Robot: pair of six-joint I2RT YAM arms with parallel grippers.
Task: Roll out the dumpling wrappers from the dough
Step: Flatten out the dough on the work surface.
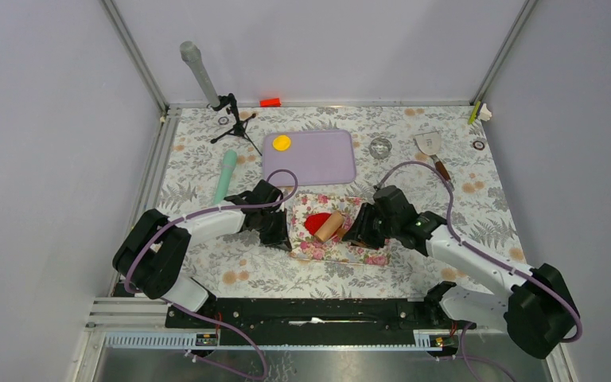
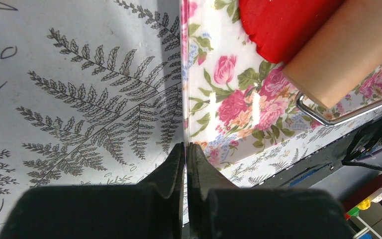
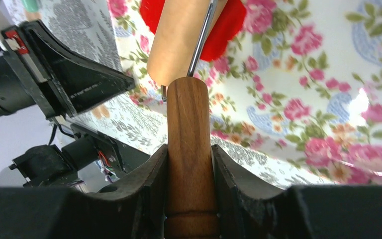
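**DESK:** Where is the dough?

**PHOTOGRAPHER:** The dough point(image 1: 313, 222), a bright red flattened lump, lies on the flowered mat point(image 1: 322, 251) between the two arms. Its right side is tucked under the wooden roller point(image 1: 332, 225).

**DESK:** And the arms?

**PHOTOGRAPHER:** The right gripper point(image 3: 189, 152) clamps the roller's dark handle point(image 3: 189, 114), one finger on each side. The left gripper point(image 2: 185, 149) is closed on the mat's left edge. Only the left touches the mat.

**DESK:** What does the next stroke turn on?

**PHOTOGRAPHER:** Direction. From the right gripper the dough lies to the left, beyond the roller's barrel point(image 3: 179, 45). Seen from above, the barrel slants across the mat, one end toward the front-left and the other toward the back-right. A push toward the back-left would probably carry it over the uncovered red. Both grippers stand about equally near the dough, but only the right has the tool.

**DESK:** Any wrappers?

**PHOTOGRAPHER:** One yellow disc point(image 1: 282, 142) sits on the purple board point(image 1: 322, 163) behind the mat, well apart. No red disc shows, so the rolling looks unfinished.
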